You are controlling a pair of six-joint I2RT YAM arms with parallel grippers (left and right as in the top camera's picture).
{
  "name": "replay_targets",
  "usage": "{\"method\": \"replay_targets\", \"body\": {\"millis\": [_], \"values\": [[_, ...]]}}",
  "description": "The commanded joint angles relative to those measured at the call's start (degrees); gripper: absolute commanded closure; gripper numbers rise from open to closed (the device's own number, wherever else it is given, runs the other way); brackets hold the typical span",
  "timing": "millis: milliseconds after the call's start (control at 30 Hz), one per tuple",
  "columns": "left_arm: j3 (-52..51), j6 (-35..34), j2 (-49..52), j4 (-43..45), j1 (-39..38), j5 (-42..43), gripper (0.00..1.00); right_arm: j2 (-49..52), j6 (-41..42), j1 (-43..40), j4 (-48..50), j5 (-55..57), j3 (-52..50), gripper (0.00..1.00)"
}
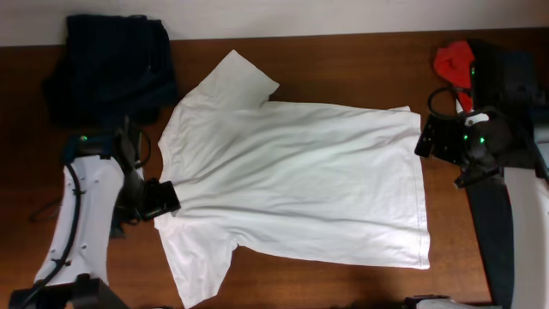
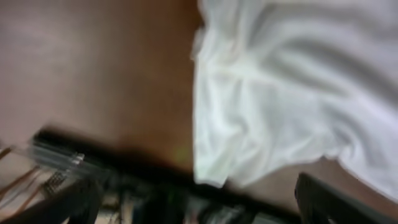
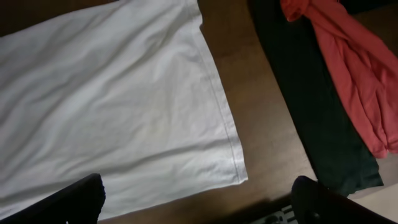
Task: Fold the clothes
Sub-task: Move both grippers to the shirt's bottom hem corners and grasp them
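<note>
A white short-sleeved T-shirt (image 1: 292,180) lies spread flat on the brown table, sleeves to the left and hem to the right. No print shows. My left gripper (image 1: 170,199) is open at the shirt's left edge, between the sleeves. The blurred left wrist view shows the fabric's edge (image 2: 261,93) just ahead of the open fingers (image 2: 202,208). My right gripper (image 1: 424,137) is open by the hem's right side. In the right wrist view the hem corner (image 3: 230,168) lies between the spread fingers (image 3: 202,202), which hold nothing.
A navy garment (image 1: 107,64) is heaped at the back left. A red garment (image 1: 453,62) lies on a black one (image 1: 502,73) at the back right; both show in the right wrist view, red (image 3: 354,74) on black (image 3: 305,99). The table's front edge is near the lower sleeve.
</note>
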Motion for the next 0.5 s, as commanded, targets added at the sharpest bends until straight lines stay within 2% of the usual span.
{"method": "replay_targets", "body": {"millis": [0, 67, 233, 367, 467], "values": [[-8.41, 0.92, -0.33, 8.11, 0.13, 4.94, 0.01, 2.05, 0.48, -0.24, 0.15, 1.55, -0.15, 0.01], [-13.40, 0.92, -0.33, 12.50, 0.13, 5.86, 0.01, 2.71, 0.48, -0.24, 0.15, 1.57, -0.22, 0.01], [-19.15, 0.74, -0.33, 13.51, -2.08, 7.48, 0.02, 3.63, 0.07, -0.24, 0.24, 1.60, -0.22, 0.01], [-25.86, -6.99, -0.33, 19.50, -2.47, 4.59, 0.02, 4.50, 0.09, -0.24, 0.13, 1.55, -0.22, 0.01], [-29.64, -7.56, -0.31, 25.11, -2.47, 7.76, 0.02, 4.63, 0.09, -0.24, 0.22, 1.55, -0.22, 0.01]]}}
